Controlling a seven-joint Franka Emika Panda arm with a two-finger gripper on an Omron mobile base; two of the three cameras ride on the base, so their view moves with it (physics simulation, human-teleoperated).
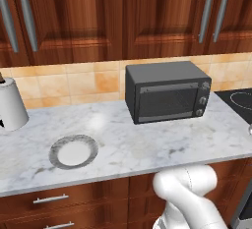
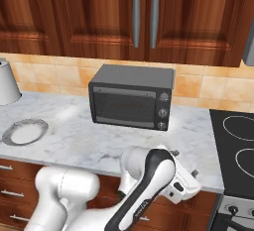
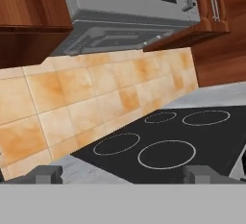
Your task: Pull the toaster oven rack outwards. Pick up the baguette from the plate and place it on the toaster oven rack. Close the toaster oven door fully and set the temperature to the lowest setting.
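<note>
The dark grey toaster oven (image 1: 167,91) (image 2: 133,103) stands on the marble counter against the tiled wall. Its door (image 1: 166,102) (image 2: 130,108) is shut, so the rack is hidden. Its knobs (image 2: 163,111) run down the right panel. The round plate (image 1: 73,152) (image 2: 25,131) lies to the left of the oven with a bare white centre. The baguette is out of view. My gripper (image 2: 187,176) (image 3: 123,175) hangs at the counter's front edge, right of the oven and apart from it. It faces the cooktop, open, with nothing between its fingertips (image 3: 46,174).
A black cooktop (image 2: 237,148) (image 3: 163,146) lies right of the oven. A white canister (image 1: 11,106) (image 2: 7,83) stands at the far left. Wooden wall cabinets (image 1: 123,12) hang above and drawers (image 1: 51,199) sit below the counter. A grey appliance (image 3: 129,6) hangs over the cooktop.
</note>
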